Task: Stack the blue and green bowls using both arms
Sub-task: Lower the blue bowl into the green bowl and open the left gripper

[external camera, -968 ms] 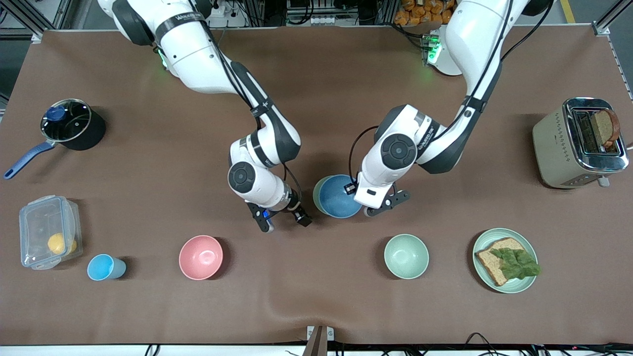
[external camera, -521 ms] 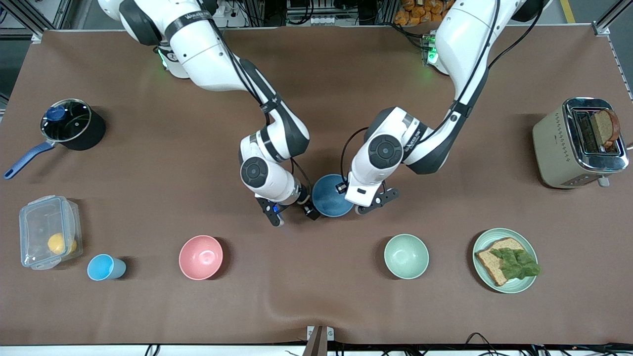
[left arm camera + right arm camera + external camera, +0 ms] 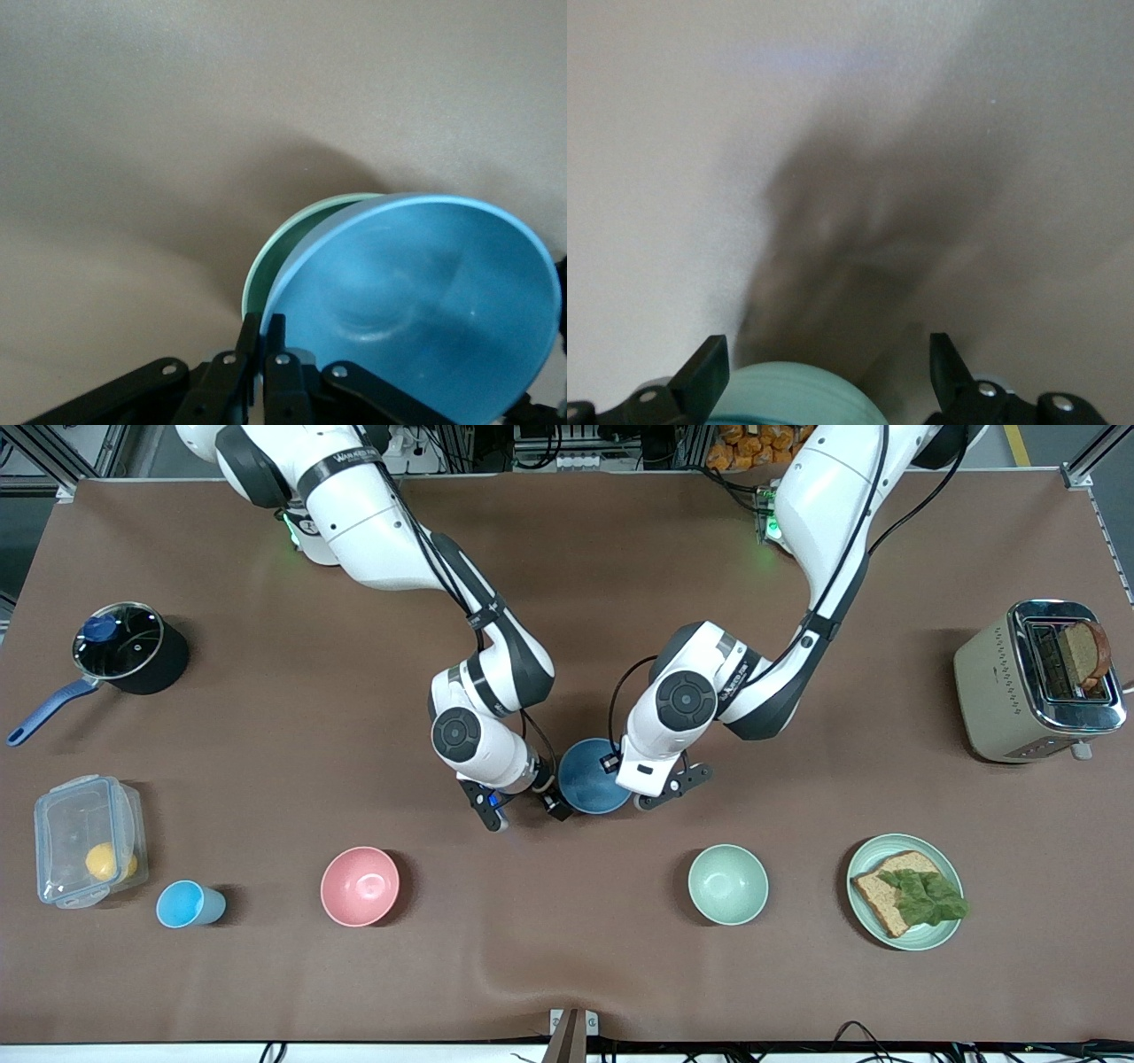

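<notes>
Four bowls counted. Toward the near edge: one pink bowl (image 3: pixel 360 886) and one pale mint bowl (image 3: pixel 728 884). Mid-table: blue bowl (image 3: pixel 592 778) sitting in the green bowl (image 3: pixel 282 246), only a green rim sliver showing. Left gripper (image 3: pixel 262 354) pinched shut on the blue bowl's rim. Right gripper (image 3: pixel 524 806) beside the stack, fingers spread. Bowl undersides hidden.

Front view: high, facing the robots, whole table (image 3: pixel 266 974).
Wrist views: close; all share the blue bowl (image 3: pixel 589 779) area.
</notes>
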Motion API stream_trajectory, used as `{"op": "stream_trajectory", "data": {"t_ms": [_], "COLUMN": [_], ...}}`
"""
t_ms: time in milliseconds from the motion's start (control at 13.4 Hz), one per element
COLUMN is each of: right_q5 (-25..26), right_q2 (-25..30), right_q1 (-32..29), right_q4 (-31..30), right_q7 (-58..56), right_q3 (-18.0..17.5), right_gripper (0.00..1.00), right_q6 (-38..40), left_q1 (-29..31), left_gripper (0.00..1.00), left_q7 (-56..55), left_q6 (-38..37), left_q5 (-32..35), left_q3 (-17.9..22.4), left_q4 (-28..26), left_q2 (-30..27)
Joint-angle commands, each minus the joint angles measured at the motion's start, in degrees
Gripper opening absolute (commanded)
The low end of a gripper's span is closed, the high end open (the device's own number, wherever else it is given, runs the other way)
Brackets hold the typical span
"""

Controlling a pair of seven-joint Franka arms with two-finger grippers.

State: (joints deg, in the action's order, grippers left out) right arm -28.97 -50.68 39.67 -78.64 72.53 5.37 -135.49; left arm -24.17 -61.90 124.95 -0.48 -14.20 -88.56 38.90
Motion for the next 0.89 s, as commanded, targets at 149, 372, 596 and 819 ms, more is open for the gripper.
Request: {"op": "stream_trajectory", "data": {"t_ms": [149,372,596,819], "right_q5": [-1.00,-1.09,-1.09,-1.00], "right_q2": [-0.56,-0.56,-0.56,-0.56], "right_q1": [-1.17,-1.17,-0.91,-0.39], "right_q4": [1.12,1.12,1.12,1.03], "right_q7": [0.33,0.33,0.50,0.50], "right_q3": [-0.19,-0.19,-0.19,-0.19], "right_gripper": [1.00,1.00,1.00,1.00], "right_q6": [-0.04,-0.04,-0.13,-0.21], "left_q1": [-0.53,-0.53,-0.35,-0.44], "left_gripper": [0.00,0.00,0.00,0.11], "left_q7": [-2.95,-3.58,-4.01,-4.37], "left_q6": [0.39,0.30,0.30,0.30], "left_q5": [0.22,0.13,0.13,0.13], "left_q3": [0.23,0.23,0.23,0.23], "left_q4": [0.67,0.23,-0.21,-0.21], "left_q2": [0.74,0.74,0.65,0.65]}}
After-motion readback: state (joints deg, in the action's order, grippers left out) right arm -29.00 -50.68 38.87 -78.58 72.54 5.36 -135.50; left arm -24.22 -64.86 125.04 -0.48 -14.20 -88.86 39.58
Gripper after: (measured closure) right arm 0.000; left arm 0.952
